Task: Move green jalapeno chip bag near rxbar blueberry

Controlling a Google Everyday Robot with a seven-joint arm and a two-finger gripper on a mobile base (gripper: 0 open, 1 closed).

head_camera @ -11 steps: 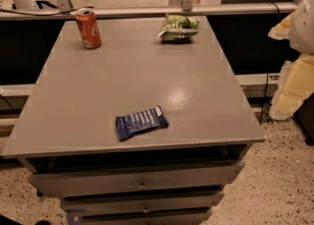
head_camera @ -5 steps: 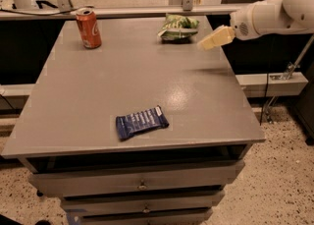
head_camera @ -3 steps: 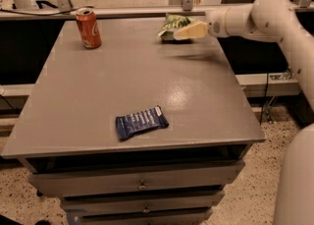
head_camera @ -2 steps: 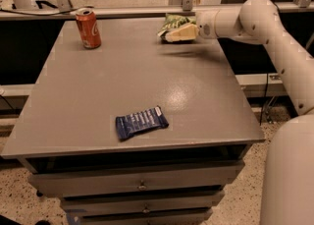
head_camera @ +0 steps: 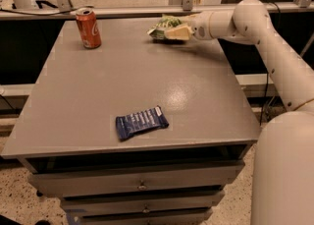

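Observation:
The green jalapeno chip bag (head_camera: 165, 23) lies at the far edge of the grey table (head_camera: 147, 79), right of centre. My gripper (head_camera: 173, 32) reaches in from the right on the white arm (head_camera: 255, 27) and sits at the bag's right side, partly covering it. The rxbar blueberry (head_camera: 141, 122), a flat dark-blue wrapper with white print, lies near the table's front edge, well apart from the bag.
A red soda can (head_camera: 88, 27) stands upright at the far left of the table. Drawers (head_camera: 142, 184) run below the front edge. A rail and metal posts (head_camera: 122, 10) stand behind the table. The robot's white body (head_camera: 284, 170) fills the lower right.
The arm has swung in from the right and moved left along the far edge until the gripper reached the green bag. The bag has shifted a little to the left; the bar and can stay where they were.

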